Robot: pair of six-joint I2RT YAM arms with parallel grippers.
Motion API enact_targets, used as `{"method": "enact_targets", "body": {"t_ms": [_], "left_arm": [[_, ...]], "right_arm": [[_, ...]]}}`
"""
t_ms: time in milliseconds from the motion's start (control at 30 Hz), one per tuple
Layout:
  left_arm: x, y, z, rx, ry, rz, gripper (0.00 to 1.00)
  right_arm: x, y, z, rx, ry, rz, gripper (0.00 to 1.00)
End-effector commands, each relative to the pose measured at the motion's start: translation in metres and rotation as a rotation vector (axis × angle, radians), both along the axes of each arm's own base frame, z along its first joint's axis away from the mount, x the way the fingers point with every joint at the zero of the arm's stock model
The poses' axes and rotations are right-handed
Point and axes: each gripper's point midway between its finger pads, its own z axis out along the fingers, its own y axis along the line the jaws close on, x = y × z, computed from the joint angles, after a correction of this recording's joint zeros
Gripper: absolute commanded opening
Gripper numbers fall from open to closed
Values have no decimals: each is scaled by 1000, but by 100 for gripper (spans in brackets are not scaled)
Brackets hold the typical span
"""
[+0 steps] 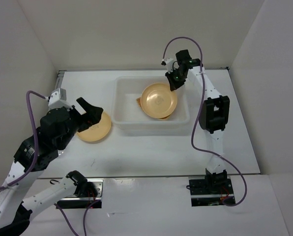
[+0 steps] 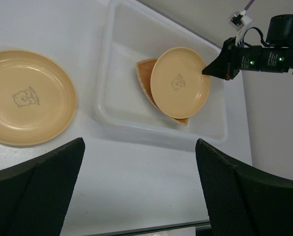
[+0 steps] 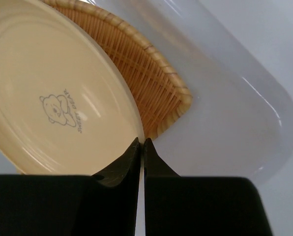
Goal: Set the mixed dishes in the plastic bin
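The translucent plastic bin stands mid-table. Inside it lies the tan woven tray, mostly covered by a yellow plate that is tilted over it. My right gripper is shut on that plate's far-right rim; the right wrist view shows the jaws pinching the rim of the plate above the tray. A second yellow plate lies on the table left of the bin. My left gripper hovers open and empty over its far edge. The clear cups are out of view.
The left wrist view shows the loose plate at left, the bin with the held plate and the right gripper beyond. White walls enclose the table on three sides.
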Motion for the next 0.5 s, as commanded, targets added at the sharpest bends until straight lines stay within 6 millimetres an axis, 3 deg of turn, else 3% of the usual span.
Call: {"method": "enact_targets", "body": {"t_ms": [0,133,167,233,267,300,333,400,433,467], "left_arm": [[0,3,-10,-38,24,41,99],[-3,6,-25,-65,63,70,99],[-4,7,-31,-53,81,71,99],[-3,5,-46,-53,126,85,99],[-3,6,-53,-34,153,87,99],[-2,5,-58,-28,175,93,99],[2,2,-64,-5,208,96,99],[9,-2,-77,94,266,74,99],[9,-1,-85,132,306,72,99],[14,3,-83,161,315,102,99]], "right_arm": [[3,14,25,17,-53,38,0],[2,15,5,-21,-18,44,1],[0,19,8,-21,-21,53,8],[4,19,21,-21,-51,48,35],[7,19,27,-17,-67,48,70],[8,20,42,-2,-95,35,87],[14,15,72,12,-165,11,98],[20,10,109,48,-241,-39,98],[23,-1,147,74,-325,-80,98],[26,-7,168,91,-376,-110,98]]}}
